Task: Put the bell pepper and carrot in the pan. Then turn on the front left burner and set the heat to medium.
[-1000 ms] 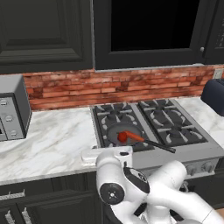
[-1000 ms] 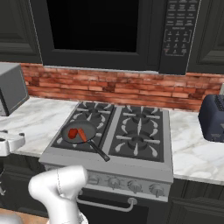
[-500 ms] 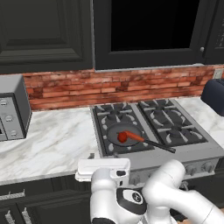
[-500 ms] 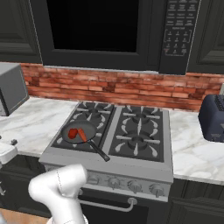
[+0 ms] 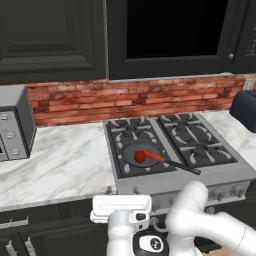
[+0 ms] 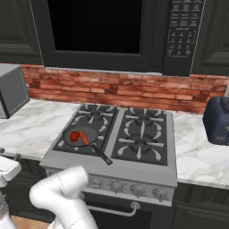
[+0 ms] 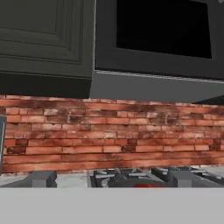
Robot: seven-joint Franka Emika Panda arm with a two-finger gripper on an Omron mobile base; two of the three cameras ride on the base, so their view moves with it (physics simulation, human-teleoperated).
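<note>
Already the bell pepper (image 5: 139,157) and carrot (image 5: 154,156) lie in the pan (image 5: 131,151) on the front left burner (image 6: 85,132); your end effector (image 5: 120,208) hangs fully open, empty. Pinch the small, stiff, likely slippery knob (image 6: 95,183) across its sides.

brick backsplash (image 5: 125,100), toaster (image 6: 218,118) on marble counter (image 5: 60,160)

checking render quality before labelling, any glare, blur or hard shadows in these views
Left base view: even flat light, sharp, only a small highlight on the bell pepper in the pan. Right base view: same soft light, faint sheen on the marble counter. Hand view: brick wall looks soft and low in detail.
</note>
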